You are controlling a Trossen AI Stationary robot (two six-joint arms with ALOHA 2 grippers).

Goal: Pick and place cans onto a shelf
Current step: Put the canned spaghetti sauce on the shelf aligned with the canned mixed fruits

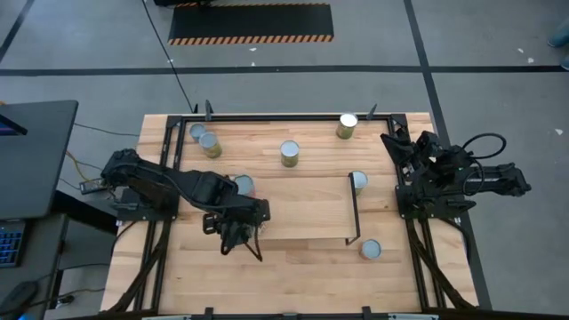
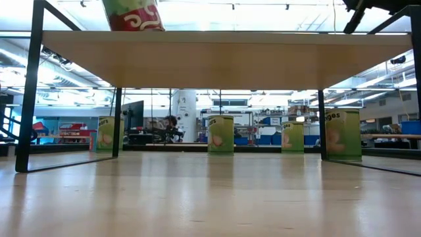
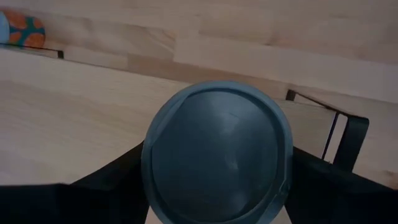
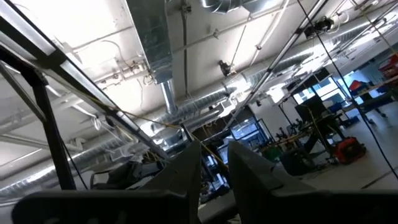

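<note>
The left gripper [image 1: 238, 233], fingers clamped around a can [image 3: 217, 152], hangs over the shelf's [image 1: 302, 209] left end, well clear of its black right edge.

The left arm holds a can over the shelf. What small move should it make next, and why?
Probably lower the can straight down. The left end effector grips it on both sides, and the left wrist view shows the shelf board directly beneath. The low view shows a can just above the board.
</note>
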